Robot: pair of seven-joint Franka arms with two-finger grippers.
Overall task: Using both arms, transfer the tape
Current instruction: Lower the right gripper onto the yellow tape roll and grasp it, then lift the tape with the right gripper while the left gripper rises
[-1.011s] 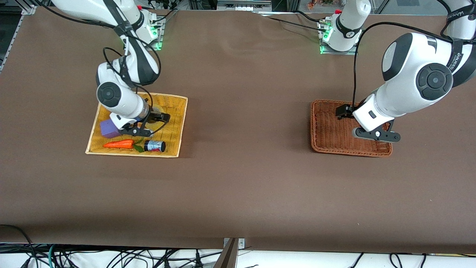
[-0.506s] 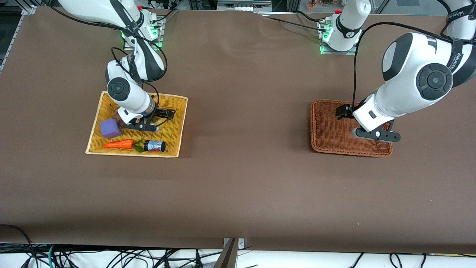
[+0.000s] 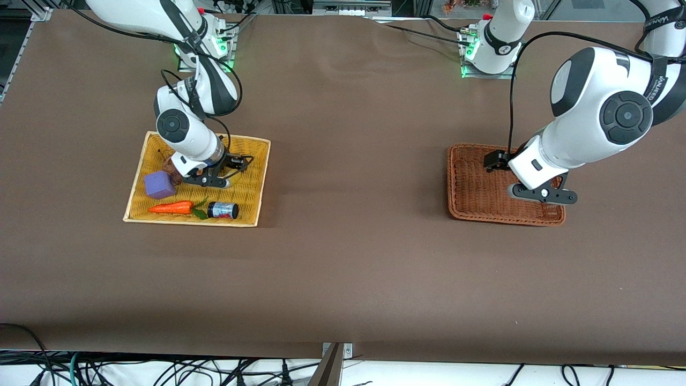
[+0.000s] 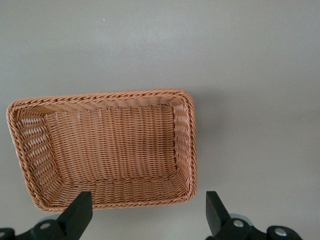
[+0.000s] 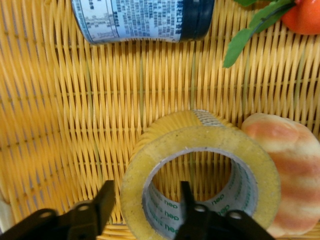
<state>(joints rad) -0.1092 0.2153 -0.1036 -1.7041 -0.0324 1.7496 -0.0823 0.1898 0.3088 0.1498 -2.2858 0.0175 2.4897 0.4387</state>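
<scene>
The right end effector point(image 5: 145, 210) straddles the wall of the tape point(image 5: 200, 185) in the yellow basket point(image 3: 252, 182) near the table's right-arm end, fingers parted; the left end effector point(image 4: 147, 215), open and empty, waits over the brown basket point(image 4: 107, 150) to receive.

Left wrist cam is looking straight down into a brown wicker basket point(image 4: 107, 150) sitting on the plain table point(image 4: 240, 60), nothing inside it. The left gripper point(image 4: 147, 212) hangs over the basket's rim, its two black fingers point(image 4: 80, 212) spread wide apart.
</scene>
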